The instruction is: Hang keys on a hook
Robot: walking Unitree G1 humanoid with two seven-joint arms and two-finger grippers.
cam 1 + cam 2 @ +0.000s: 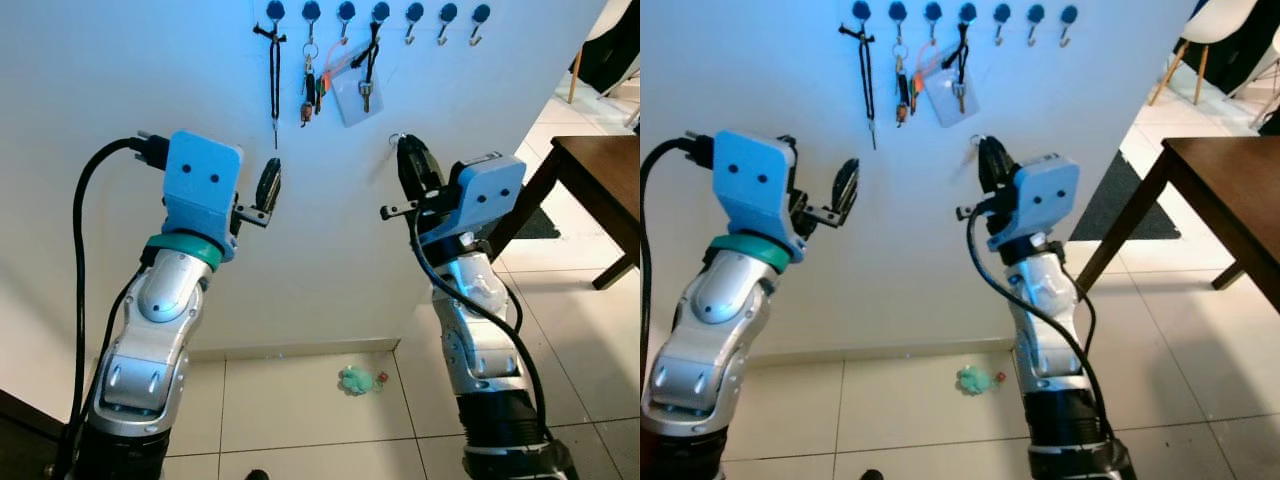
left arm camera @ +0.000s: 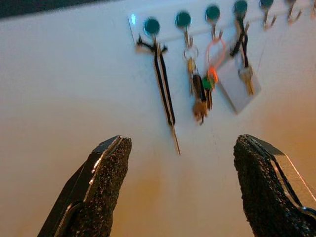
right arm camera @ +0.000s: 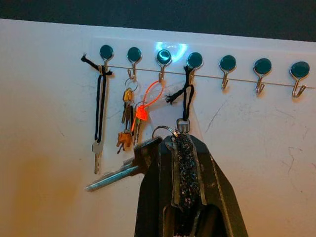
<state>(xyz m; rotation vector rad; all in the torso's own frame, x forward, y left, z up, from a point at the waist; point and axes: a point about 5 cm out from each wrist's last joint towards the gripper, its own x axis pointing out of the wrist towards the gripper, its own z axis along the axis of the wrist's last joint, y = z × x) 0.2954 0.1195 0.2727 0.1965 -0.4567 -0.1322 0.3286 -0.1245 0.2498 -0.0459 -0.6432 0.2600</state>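
A row of round-headed hooks (image 1: 380, 12) runs along the white wall. The four on the left carry keys: a black cord with a key (image 1: 275, 80), a key bunch (image 1: 308, 98), an orange loop with a clear tag (image 1: 352, 100) and a corded key (image 3: 186, 98). The three hooks on the right (image 3: 262, 66) are bare. My right gripper (image 1: 407, 152) is raised below the fourth hook, shut on a key ring (image 3: 163, 131) with a silver key (image 3: 111, 178) sticking out sideways. My left gripper (image 1: 268, 185) stands open under the first hook, holding nothing.
A small teal toy (image 1: 356, 379) lies on the tiled floor at the wall's foot. A dark wooden table (image 1: 600, 175) stands to my right, with a white chair (image 1: 1225, 35) beyond it.
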